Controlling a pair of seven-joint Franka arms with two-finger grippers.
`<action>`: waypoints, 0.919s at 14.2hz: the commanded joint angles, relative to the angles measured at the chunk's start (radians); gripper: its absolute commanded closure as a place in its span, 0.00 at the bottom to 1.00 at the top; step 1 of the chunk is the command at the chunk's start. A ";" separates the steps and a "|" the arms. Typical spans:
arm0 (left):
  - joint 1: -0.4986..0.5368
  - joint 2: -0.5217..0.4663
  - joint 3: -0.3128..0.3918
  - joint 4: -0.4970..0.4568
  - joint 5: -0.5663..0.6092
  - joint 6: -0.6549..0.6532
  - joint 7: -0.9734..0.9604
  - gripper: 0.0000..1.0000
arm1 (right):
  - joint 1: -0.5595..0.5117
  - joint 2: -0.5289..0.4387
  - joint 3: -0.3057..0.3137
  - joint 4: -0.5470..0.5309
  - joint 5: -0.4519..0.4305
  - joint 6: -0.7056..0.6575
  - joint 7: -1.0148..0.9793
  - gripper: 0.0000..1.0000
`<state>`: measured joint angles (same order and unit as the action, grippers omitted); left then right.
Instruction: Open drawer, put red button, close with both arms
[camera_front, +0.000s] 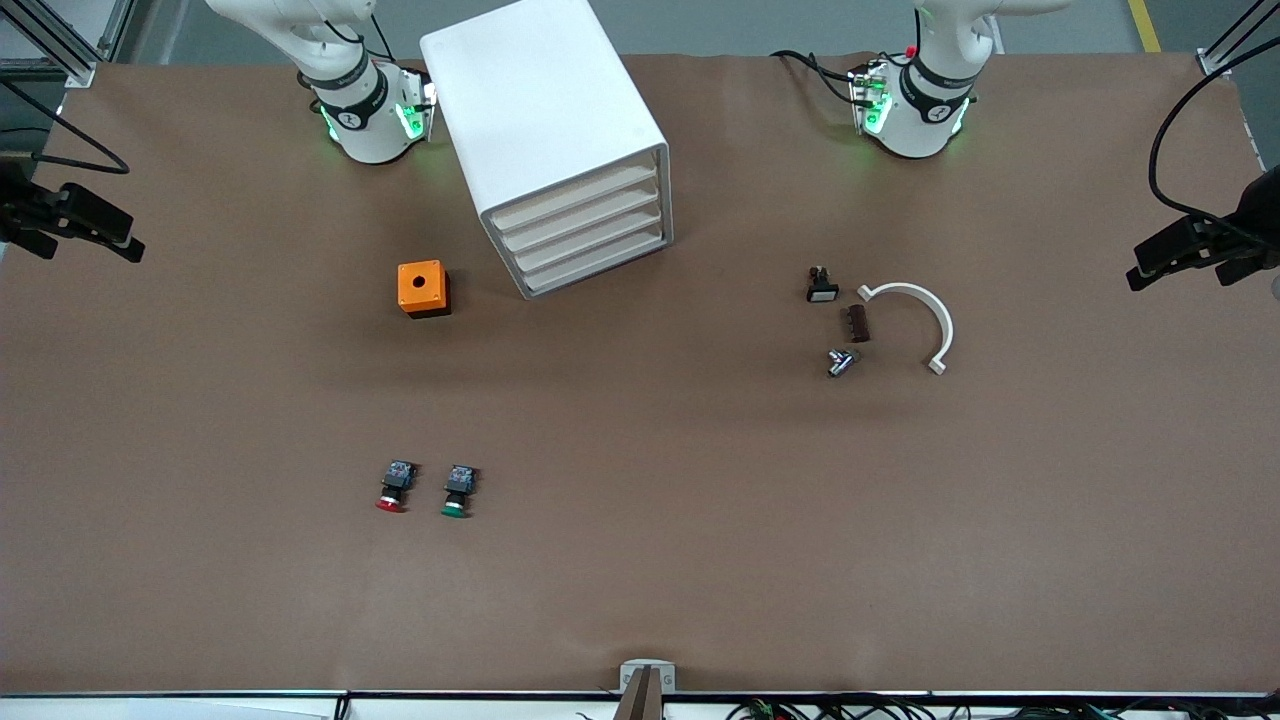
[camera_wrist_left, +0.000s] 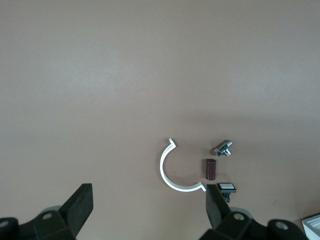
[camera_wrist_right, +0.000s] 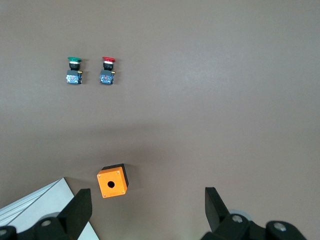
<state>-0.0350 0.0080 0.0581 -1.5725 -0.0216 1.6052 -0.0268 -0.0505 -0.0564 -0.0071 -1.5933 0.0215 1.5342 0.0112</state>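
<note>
The white cabinet (camera_front: 545, 120) stands near the robots' bases with its four drawers (camera_front: 585, 225) all shut; a corner of it shows in the right wrist view (camera_wrist_right: 30, 205). The red button (camera_front: 393, 487) lies on the table much nearer the front camera, beside a green-capped one (camera_front: 458, 492); both show in the right wrist view, the red button (camera_wrist_right: 107, 70) and the green one (camera_wrist_right: 74, 70). My right gripper (camera_wrist_right: 147, 195) is open and empty, high over the table beside the cabinet. My left gripper (camera_wrist_left: 150, 192) is open and empty, high over the table near its base.
An orange box with a hole (camera_front: 422, 288) sits beside the cabinet toward the right arm's end. Toward the left arm's end lie a white half ring (camera_front: 925, 315), a brown block (camera_front: 857, 323), a metal part (camera_front: 842, 362) and a small black switch (camera_front: 822, 287).
</note>
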 joint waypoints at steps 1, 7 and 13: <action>0.000 0.009 -0.003 0.012 0.020 -0.024 -0.009 0.01 | -0.009 -0.023 0.004 -0.025 0.012 0.010 -0.007 0.00; 0.015 0.044 0.008 0.031 0.022 -0.014 -0.018 0.01 | -0.009 -0.022 0.004 -0.025 0.012 0.009 -0.007 0.00; 0.050 0.148 0.008 0.028 0.031 0.004 -0.027 0.01 | -0.012 -0.013 0.004 0.007 0.011 0.006 -0.019 0.00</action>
<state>0.0195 0.1097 0.0706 -1.5707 -0.0171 1.6140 -0.0360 -0.0505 -0.0563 -0.0074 -1.5925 0.0215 1.5387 0.0102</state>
